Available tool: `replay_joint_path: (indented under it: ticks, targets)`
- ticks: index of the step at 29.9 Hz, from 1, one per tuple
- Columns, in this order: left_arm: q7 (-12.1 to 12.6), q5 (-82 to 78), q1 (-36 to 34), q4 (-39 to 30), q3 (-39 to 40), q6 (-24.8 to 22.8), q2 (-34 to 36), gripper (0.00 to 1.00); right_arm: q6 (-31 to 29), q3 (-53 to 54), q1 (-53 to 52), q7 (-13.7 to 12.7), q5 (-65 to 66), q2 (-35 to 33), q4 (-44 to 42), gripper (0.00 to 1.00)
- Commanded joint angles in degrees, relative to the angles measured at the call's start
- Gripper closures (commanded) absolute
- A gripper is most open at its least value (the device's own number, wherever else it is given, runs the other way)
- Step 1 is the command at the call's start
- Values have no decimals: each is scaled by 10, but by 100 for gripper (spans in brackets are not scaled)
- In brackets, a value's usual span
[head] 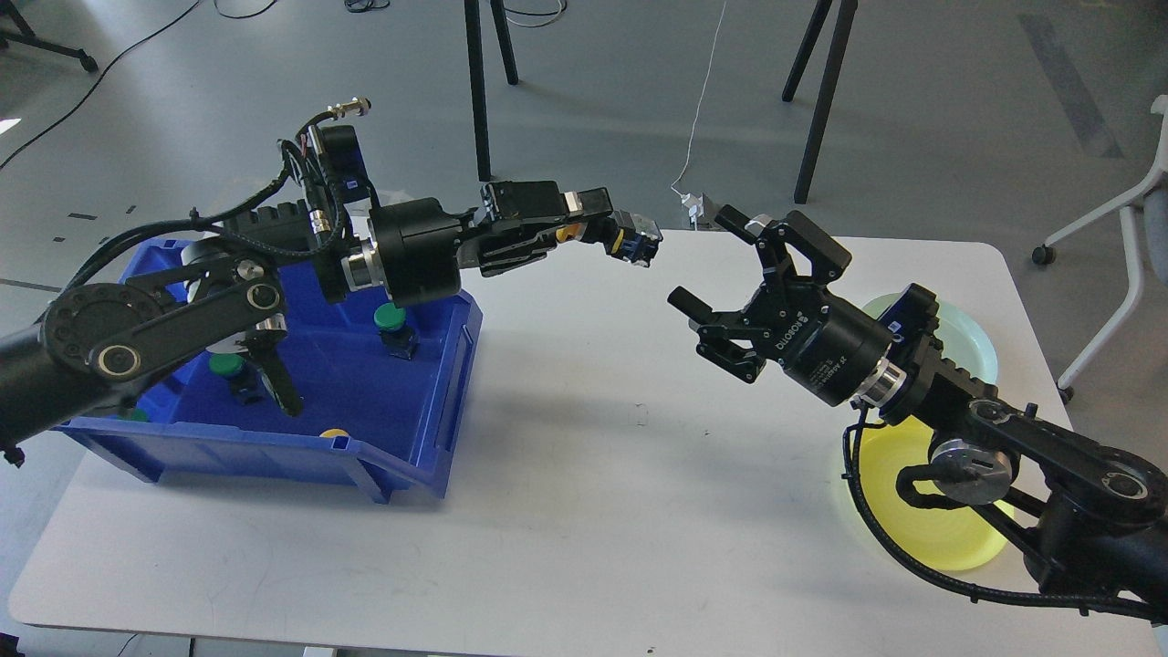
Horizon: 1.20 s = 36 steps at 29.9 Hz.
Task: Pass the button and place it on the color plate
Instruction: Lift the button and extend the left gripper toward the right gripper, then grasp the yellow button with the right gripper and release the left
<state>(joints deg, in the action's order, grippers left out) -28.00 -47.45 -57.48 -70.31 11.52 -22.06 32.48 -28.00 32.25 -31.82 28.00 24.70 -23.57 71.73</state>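
My left gripper [613, 234] is shut on a yellow-capped button [630, 238] and holds it high above the table's middle, its black base end pointing right. My right gripper [730, 274] is open and empty, its fingers spread, just right of and slightly below the button, apart from it. The yellow plate [949, 538] and the pale green plate [972, 333] lie at the table's right, partly hidden behind my right arm. The blue bin [429, 401] at the left holds more green buttons [391, 318] and a yellow one [334, 434].
The white table [566, 511] carries the bin and both plates. My left arm's links cross above the bin. Black stand legs [479, 82] and a cable lie on the floor beyond the far edge. A chair [1127, 201] stands at the far right.
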Motion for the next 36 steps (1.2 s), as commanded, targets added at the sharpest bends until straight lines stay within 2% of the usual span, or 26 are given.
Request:
replay_joint_path:
  ticks: [1, 11, 14, 15, 18, 21, 25, 36]
  targets:
    - [0, -1, 0, 0, 0, 0, 0, 96, 0, -4, -3, 0, -21, 22, -11, 1]
    - [0, -3, 0, 0, -1, -2, 0, 96, 0, -4, -18, 0, -24, 63, -37, 2]
    - [0, -2, 0, 0, -1, -2, 0, 96, 0, -4, -18, 0, -24, 70, -41, 7]
    - [0, -2, 0, 0, -1, -2, 0, 96, 0, -4, -18, 0, -24, 70, -41, 12]
    - [0, -3, 1, 0, 0, -2, 0, 96, 0, -4, -18, 0, -23, 69, -41, 49]
    - [0, -3, 0, 0, -1, -2, 0, 95, 0, 1, -18, 0, -23, 67, -40, 78]
    - [0, -2, 1, 0, 0, -1, 0, 95, 0, 4, -18, 0, -24, 67, -41, 98]
    - [0, -2, 1, 0, 0, 2, -1, 92, 0, 7, -18, 0, -24, 64, -41, 99]
